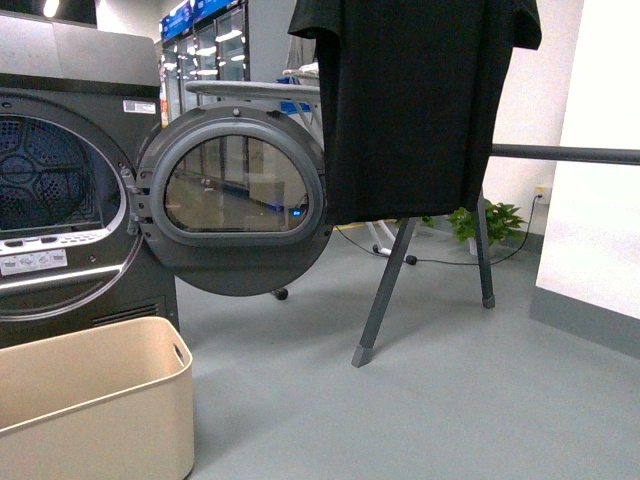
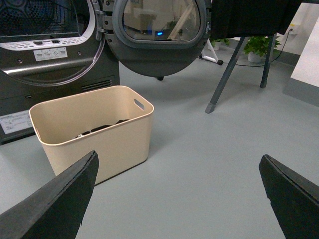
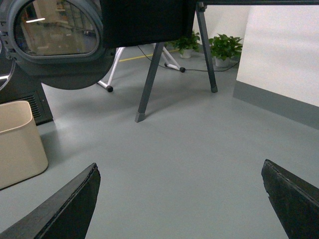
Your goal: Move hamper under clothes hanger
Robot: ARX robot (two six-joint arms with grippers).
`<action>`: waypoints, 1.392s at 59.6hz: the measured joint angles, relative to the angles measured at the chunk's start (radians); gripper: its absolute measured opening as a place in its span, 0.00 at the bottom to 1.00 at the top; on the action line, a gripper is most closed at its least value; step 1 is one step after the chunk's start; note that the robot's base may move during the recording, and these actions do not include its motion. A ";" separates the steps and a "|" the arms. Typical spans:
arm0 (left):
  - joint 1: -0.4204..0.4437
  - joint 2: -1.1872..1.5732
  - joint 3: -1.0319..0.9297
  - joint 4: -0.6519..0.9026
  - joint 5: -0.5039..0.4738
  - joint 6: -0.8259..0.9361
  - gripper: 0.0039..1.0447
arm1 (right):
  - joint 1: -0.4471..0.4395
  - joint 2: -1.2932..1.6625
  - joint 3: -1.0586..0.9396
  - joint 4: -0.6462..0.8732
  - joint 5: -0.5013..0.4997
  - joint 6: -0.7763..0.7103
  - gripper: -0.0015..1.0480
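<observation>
Zero gripping yet: hanging left gripper (image 2: 178,164) and right gripper (image 3: 179,167) wide and empty, readying for grabbing the hamper (image 2: 99,142). Sitting beside the open dryer (image 1: 90,60), likely for catching clothes (something dark inside), well apart from the clothes hanger (image 1: 385,290).

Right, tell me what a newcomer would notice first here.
A black T-shirt on the clothes hanger fills the top middle of the front view. Left of it the round door of the dryer stands wide open, and the beige hamper sits in front of the dryer, not under the hanger.
</observation>
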 joint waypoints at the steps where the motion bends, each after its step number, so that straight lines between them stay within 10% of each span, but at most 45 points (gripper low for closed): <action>1: 0.000 0.000 0.000 0.000 0.000 0.000 0.94 | 0.000 0.000 0.000 0.000 0.000 0.000 0.92; 83: 0.000 0.001 0.000 -0.001 -0.001 0.000 0.94 | 0.001 0.000 0.000 0.001 0.000 0.000 0.92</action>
